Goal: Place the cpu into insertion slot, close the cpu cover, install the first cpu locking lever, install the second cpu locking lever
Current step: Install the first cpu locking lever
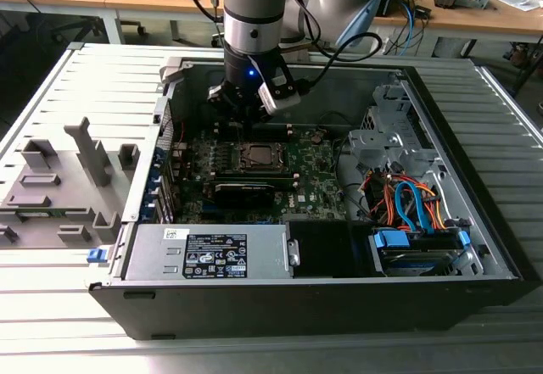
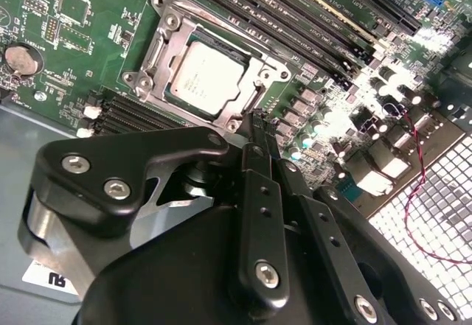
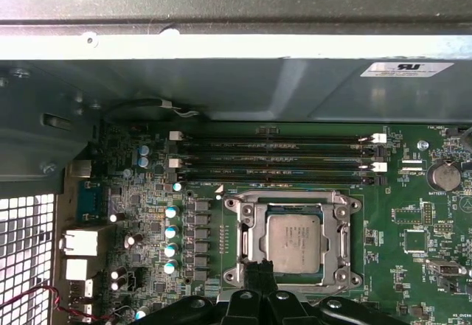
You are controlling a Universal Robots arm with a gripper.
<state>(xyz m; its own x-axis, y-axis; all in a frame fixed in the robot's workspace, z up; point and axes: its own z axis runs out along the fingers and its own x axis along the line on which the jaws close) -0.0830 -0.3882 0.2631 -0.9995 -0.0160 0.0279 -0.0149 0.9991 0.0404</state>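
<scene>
Cpu [image 3: 293, 243] seated flat in the insertion slot [image 3: 251, 262], silvery face up, seen in both wrist views. Cpu cover [image 2: 264, 65] closed down around the chip as a dull silver frame, central window leaving the chip face bare. Hand [image 2: 255, 130] poised just beside one edge of the socket, black fingers [image 3: 258, 270] pressed together into a narrow tip, gripping nothing; contact with the frame impossible to tell. Memory slots [image 3: 276, 159] running long and black just beside the socket on the green motherboard [image 3: 405, 229]. Open computer case [image 1: 254, 302] lying on the slatted worktop [image 1: 68, 94].
</scene>
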